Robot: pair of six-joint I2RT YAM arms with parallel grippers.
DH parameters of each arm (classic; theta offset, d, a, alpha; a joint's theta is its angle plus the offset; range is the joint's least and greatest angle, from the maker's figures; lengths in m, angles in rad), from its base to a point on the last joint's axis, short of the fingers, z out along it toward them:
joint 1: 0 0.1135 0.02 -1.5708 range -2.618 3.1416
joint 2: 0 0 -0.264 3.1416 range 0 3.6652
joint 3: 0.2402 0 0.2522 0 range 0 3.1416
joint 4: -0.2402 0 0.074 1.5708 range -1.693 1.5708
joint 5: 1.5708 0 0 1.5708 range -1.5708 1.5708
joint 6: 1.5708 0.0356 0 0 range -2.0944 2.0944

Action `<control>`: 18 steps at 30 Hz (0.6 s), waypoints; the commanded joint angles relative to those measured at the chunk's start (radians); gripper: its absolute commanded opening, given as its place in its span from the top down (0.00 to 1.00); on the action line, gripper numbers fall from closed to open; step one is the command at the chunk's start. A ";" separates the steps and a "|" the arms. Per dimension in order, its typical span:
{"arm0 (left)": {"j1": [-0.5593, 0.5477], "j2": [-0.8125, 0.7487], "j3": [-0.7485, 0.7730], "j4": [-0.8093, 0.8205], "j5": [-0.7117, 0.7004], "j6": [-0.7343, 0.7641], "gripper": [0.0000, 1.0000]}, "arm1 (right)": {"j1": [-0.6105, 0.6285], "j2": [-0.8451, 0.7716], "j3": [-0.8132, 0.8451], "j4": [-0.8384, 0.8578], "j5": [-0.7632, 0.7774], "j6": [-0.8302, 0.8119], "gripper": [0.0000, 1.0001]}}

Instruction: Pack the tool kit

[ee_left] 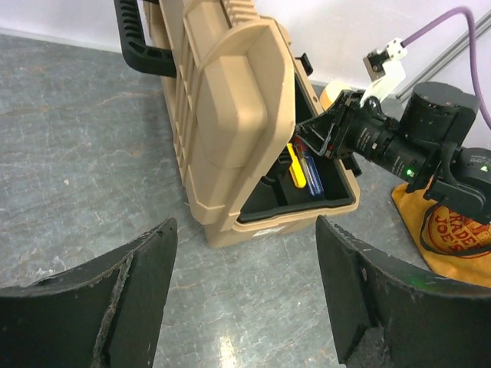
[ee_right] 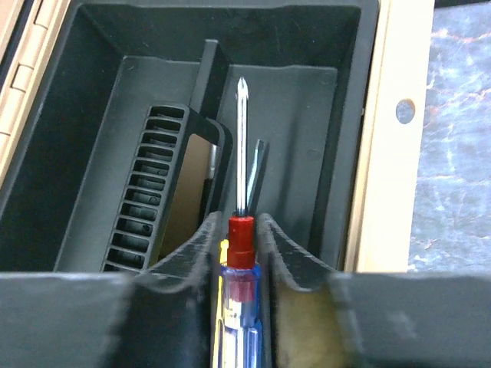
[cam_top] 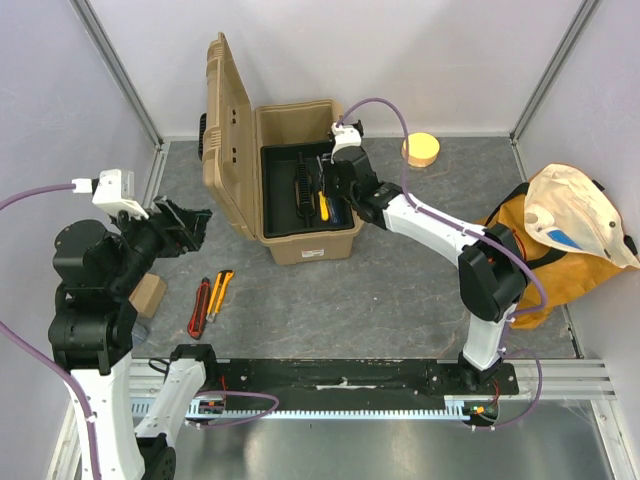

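Screwdriver point(ee_right: 240, 234) loose between right fingers point(ee_right: 196, 257) above toolbox tray point(ee_right: 299, 138); left fingers point(ee_left: 115, 299) spread wide, empty

Right tool point(ee_right: 239, 221) flanking red-collared, blue-handled screwdriver point(ee_right: 241, 238), tip over black inner tray point(ee_right: 299, 115), tan toolbox point(ee_right: 383, 153) rim at right

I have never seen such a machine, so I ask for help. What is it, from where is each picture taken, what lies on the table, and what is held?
These are two robot arms fixed at the near edge of the table, each with a two-finger hand. One picture looks down from above; the other two come from cameras on the wrists. On the table are an open tan toolbox, an orange fabric bag, a round yellow object, a red utility knife and a yellow utility knife. The right hand, over the toolbox's black tray, is letting go of a screwdriver. The left hand is open and empty.
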 commanded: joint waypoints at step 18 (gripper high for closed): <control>-0.001 -0.020 -0.313 -0.180 -0.147 -0.086 0.24 | 0.026 -0.161 0.048 -0.108 0.228 -0.067 0.46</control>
